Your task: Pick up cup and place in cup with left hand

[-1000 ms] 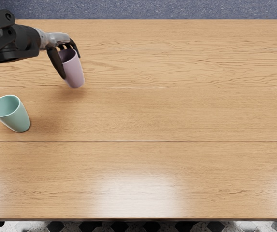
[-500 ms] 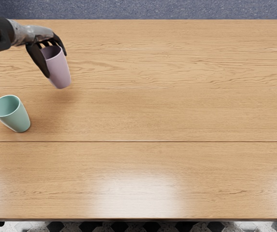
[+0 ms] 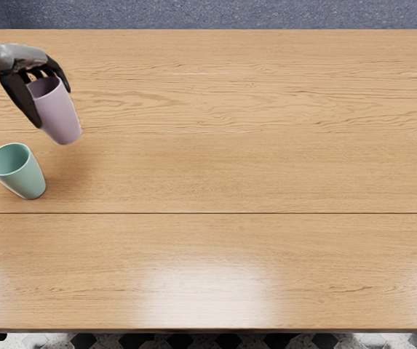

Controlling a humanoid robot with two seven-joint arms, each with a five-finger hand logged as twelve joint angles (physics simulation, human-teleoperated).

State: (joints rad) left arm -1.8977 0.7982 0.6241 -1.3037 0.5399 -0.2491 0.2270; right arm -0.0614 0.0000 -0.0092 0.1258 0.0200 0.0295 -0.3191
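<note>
Left hand (image 3: 53, 107), one, grey with black fingers (image 3: 20, 98): at the far left of the scene, its arm coming in from the left. Fingers clamped on the lilac cup, one long digit down its left side, the others around the far and right part of the rim.

Lilac cup (image 3: 62, 121), one, tapered, plain: mouth upward, held above the tabletop (image 3: 230, 167), far and slightly right of the mint-green cup; the two near each other, apart.

Mint-green cup (image 3: 28, 179), one, tapered, pale rim: upright at the left, mouth open, standing on the tabletop.

Tabletop, one, light wood: grain running left to right, a dark seam across the nearer half, a glossy patch of light toward the near edge.

Blue speckled surface (image 3: 230, 13): beyond the far edge.
</note>
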